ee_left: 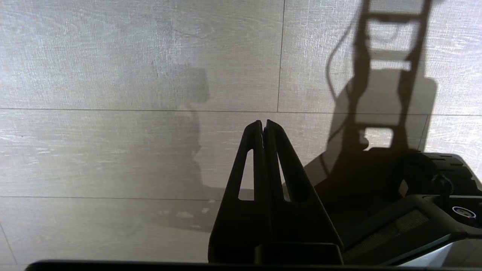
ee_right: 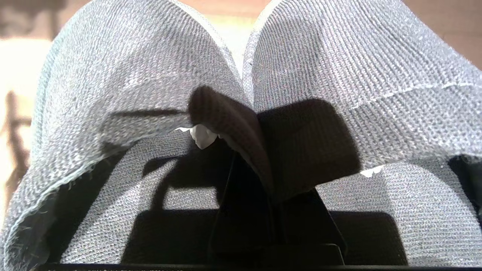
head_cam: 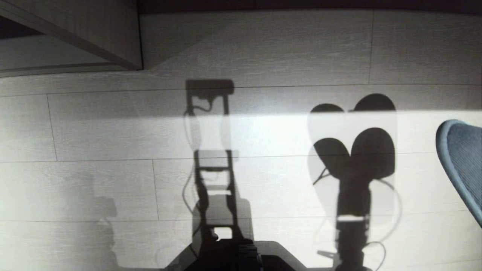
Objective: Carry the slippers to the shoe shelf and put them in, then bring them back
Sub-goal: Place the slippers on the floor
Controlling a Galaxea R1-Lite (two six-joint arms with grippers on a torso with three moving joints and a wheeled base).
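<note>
Pale wood-grain plank floor (head_cam: 286, 49), bright sunlit band, pale wooden cabinet corner (head_cam: 113, 34) upper left

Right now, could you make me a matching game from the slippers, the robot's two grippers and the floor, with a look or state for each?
Things:
1 slippers
2 left gripper
3 right gripper
4 floor

States:
A pale planks crossed by shadows
B shut, holding nothing
C shut on both of a pair
D grey-blue woven fabric, side by side

Pairs: 1-D, 2-B, 3-C, 4-A

Grey-blue woven slippers (ee_right: 339, 67) (paler rim) — pale wood-grain floor (head_cam: 113, 131), black tool (ee_left: 265, 188).
</note>
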